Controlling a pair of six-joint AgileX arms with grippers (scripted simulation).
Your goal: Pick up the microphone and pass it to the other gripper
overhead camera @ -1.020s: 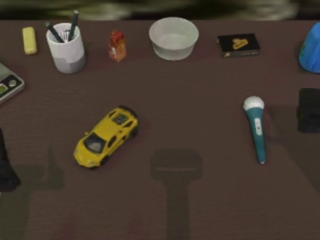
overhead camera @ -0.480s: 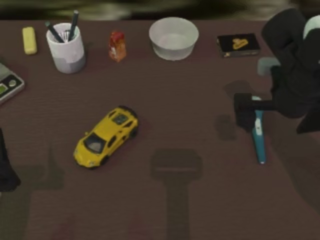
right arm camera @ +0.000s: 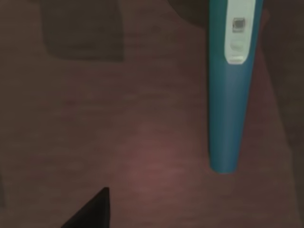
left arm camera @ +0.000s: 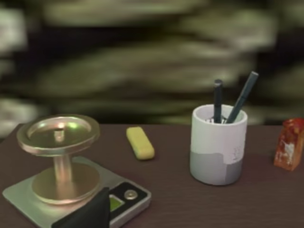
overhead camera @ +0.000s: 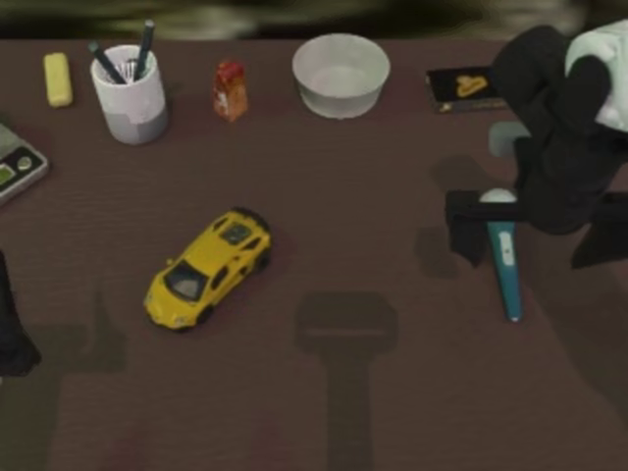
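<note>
The microphone (overhead camera: pixel 505 257) lies flat on the table's right side, its white-grey head (overhead camera: pixel 497 199) toward the back and its teal handle pointing to the front edge. My right gripper (overhead camera: pixel 533 234) hangs open over the head end. One black finger (overhead camera: pixel 467 228) is to the left of the microphone and the other (overhead camera: pixel 601 237) to its right, neither touching it. The right wrist view shows the teal handle (right arm camera: pixel 231 104) with its white switch strip (right arm camera: pixel 239 33), and one black fingertip (right arm camera: pixel 95 211) apart from it. My left gripper (overhead camera: pixel 10 329) is parked at the left edge with nothing in it.
A yellow toy car (overhead camera: pixel 208 267) sits left of centre. Along the back stand a yellow eraser (overhead camera: pixel 57 78), a white pen cup (overhead camera: pixel 130 96), a small red bottle (overhead camera: pixel 230 90), a white bowl (overhead camera: pixel 340 75) and a black box (overhead camera: pixel 461 86). A scale (overhead camera: pixel 18 162) is at the left edge.
My right arm came in from the back right, descended over the microphone's head and shifted a little left. The microphone, the car and the left arm have not moved.
</note>
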